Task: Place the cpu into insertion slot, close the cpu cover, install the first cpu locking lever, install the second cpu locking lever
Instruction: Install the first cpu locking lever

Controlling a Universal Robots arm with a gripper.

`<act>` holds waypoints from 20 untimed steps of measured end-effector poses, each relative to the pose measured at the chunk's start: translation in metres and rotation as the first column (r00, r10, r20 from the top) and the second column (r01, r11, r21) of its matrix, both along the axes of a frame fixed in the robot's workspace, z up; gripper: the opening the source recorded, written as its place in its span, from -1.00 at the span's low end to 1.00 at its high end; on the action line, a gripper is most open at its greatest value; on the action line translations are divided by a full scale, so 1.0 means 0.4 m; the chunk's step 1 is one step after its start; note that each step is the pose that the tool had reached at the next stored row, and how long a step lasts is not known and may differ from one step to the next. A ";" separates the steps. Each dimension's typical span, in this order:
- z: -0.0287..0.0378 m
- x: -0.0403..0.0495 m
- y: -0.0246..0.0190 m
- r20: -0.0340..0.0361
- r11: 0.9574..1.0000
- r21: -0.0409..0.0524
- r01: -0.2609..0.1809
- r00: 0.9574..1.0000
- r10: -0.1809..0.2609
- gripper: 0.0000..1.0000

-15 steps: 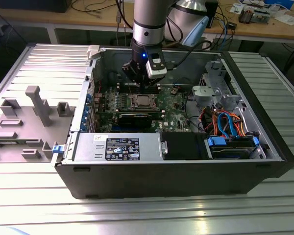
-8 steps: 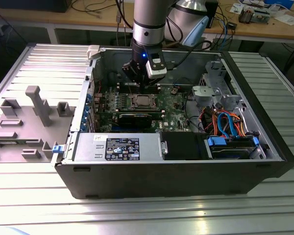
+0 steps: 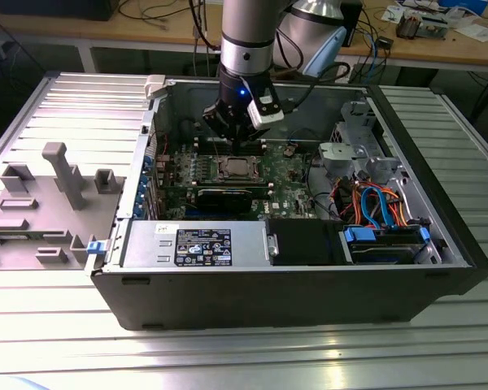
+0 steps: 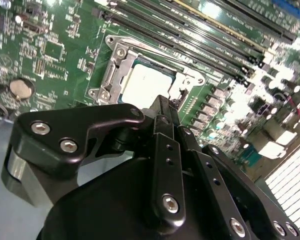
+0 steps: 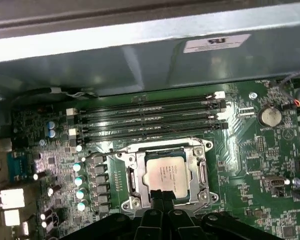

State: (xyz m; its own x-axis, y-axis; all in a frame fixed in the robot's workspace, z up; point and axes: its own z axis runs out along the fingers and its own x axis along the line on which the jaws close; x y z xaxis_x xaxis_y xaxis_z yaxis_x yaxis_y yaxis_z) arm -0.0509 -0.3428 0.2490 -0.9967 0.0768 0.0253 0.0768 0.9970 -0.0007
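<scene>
I have the black multi-link gripper (image 5: 162,196) low over the socket, fingers pressed together with nothing between them, tips at the near edge of the cpu cover (image 5: 200,170), the thin silvery square frame plate with a central opening. From the wrist views I cannot tell whether the tips touch that edge or hang just above it.

The cpu (image 5: 164,172), the small flat square chip with a silver-grey metal top, sits in the socket and shows through the cover's opening. The cover lies flat around it, so I judge placement and cover-closing done and the lever work in hand.

To do this well: push along the lever's own swing, keep the closed tips off the chip top, and watch the frame plate for lifting.

Pose: in the exterior view the silver-grey arm (image 3: 246,36) comes straight down into the open black computer case (image 3: 268,288), wrist vertical.

Beyond the socket run the long black memory slots (image 5: 150,117) on the green motherboard (image 5: 250,165), parallel to its far side.
</scene>
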 end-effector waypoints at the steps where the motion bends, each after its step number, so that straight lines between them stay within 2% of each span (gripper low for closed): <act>1: 0.000 0.000 0.000 0.000 1.000 0.000 -0.028 1.000 0.028 -0.79; 5: 0.000 -0.003 0.000 0.000 0.999 0.000 -0.033 0.999 0.033 -0.79; 8: 0.000 -0.016 0.000 0.000 0.999 0.000 -0.037 0.999 0.037 -0.79; 10: 0.000 -0.016 0.000 0.000 0.998 0.000 -0.062 0.998 0.062 -0.79; 12: -0.001 -0.016 0.000 0.000 0.995 0.000 -0.105 0.995 0.105 -0.79; 15: -0.003 -0.016 0.000 0.000 0.984 0.000 -0.179 0.984 0.179 -0.79; 16: -0.004 -0.023 0.000 0.002 0.982 0.000 -0.187 0.982 0.187 -0.79; 19: -0.004 -0.042 0.000 0.017 0.982 -0.001 -0.187 0.982 0.187 -0.79; 20: 0.000 -0.045 0.000 0.021 0.982 0.003 -0.186 0.982 0.186 -0.79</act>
State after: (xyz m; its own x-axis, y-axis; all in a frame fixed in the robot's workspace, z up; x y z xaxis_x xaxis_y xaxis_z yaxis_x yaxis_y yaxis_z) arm -0.0690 -0.3428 0.2488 -0.9939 -0.1104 0.0048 -0.1104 0.9939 0.0040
